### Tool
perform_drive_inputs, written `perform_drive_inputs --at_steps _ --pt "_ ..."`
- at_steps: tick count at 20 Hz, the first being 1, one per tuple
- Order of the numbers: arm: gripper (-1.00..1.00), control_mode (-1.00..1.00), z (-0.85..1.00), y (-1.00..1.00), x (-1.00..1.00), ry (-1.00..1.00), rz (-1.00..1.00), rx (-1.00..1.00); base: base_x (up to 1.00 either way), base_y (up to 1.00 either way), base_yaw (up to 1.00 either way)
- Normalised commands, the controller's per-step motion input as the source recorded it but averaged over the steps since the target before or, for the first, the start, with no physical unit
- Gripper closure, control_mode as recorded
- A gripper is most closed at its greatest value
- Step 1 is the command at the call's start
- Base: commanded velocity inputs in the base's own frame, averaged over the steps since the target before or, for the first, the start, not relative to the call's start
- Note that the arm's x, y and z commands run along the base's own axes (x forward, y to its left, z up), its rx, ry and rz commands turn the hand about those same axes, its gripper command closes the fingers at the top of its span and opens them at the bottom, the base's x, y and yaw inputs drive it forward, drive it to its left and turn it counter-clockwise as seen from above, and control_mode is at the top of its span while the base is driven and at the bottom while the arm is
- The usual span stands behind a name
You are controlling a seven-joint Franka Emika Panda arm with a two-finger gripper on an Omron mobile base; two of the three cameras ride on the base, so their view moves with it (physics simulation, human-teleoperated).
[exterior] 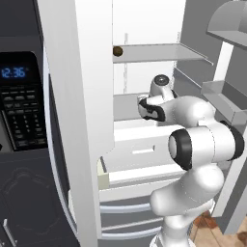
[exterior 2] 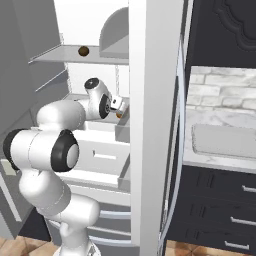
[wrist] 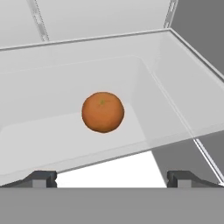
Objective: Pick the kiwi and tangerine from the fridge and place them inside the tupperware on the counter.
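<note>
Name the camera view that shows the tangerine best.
The hand view: the tangerine sits whole and unobstructed on a pale fridge shelf, ahead of the open end effector. The right base view gives an orange sliver beside the wrist. In the left base view I cannot make it out.

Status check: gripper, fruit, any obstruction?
Gripper open, empty, facing tangerine on fridge shelf. Kiwi on shelf above. Tupperware on counter. Nothing blocking.

We've got the fridge (exterior: 87, 120) standing open, with the kiwi (exterior: 117, 50) sitting at the left end of an upper shelf (exterior: 159, 52). Our white arm (exterior: 202, 144) reaches in toward the shelf below it. Left of the fridge, the dark oven's blue clock (exterior: 13, 72) reads 12:36.
</note>
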Motion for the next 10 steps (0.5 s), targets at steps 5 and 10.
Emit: perform_drive_inputs --at_steps 5,10 --pt "-1.0 -1.0 -0.15 0.0 0.26 0.0 0.0 0.0 0.0 0.0 0.0" --pt "-1.0 -1.0 -0.15 0.0 0.25 0.01 0.0 0.0 0.0 0.0 0.0"
